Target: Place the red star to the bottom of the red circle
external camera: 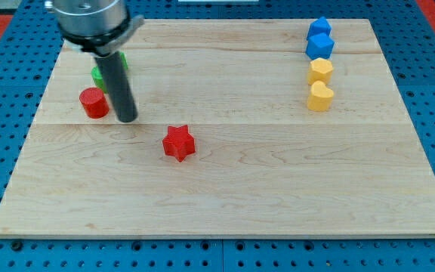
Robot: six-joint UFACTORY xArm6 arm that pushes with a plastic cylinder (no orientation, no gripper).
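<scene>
My tip (128,119) rests on the tabletop (278,196), touching no block; a bare rod, it grips nothing. It stands just beside the red circle (94,103), on its right. The red star (178,143) lies right of the red circle and lower, so I judge it needs pushing leftward.

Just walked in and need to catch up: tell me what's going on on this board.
My tip rests on the wooden board, just to the view's right of the red circle and up-left of the red star, touching neither. The star lies to the circle's lower right, not yet below it. A green block sits partly hidden behind the rod. Two blue blocks and two yellow blocks line up at the view's right.
</scene>
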